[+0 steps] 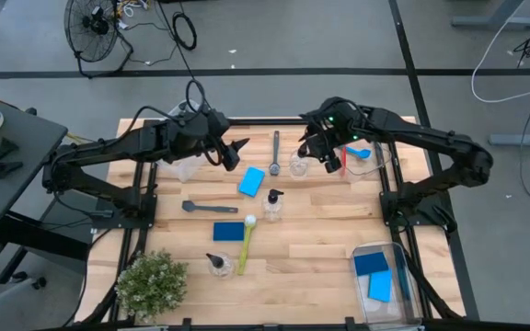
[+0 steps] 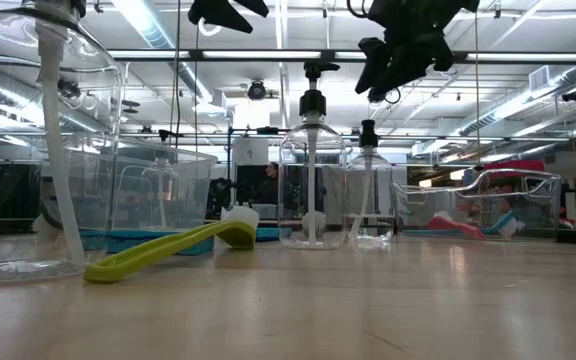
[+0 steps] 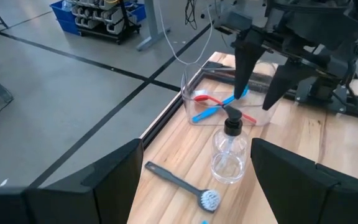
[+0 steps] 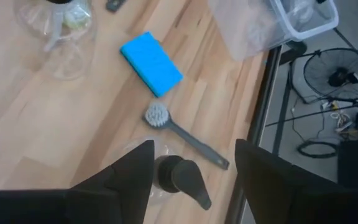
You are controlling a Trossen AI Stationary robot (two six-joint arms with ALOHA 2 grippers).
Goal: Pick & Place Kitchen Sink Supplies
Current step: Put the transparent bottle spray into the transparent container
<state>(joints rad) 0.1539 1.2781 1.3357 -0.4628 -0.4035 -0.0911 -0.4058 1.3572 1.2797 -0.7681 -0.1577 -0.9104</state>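
My right gripper hangs open over a clear bottle with a black pump top at the far middle of the table. Its fingers stand on either side of the pump top and above it, apart from it. My left gripper waits open and raised, left of a grey brush that lies flat. Nearer lie a blue sponge, a second bottle, a dark grey brush, another sponge, a yellow-green brush and a third bottle.
A clear bin at the far right holds a blue and a red brush. Another bin at the near right holds blue sponges. A third clear bin stands under the left arm. A potted plant sits at the near left corner.
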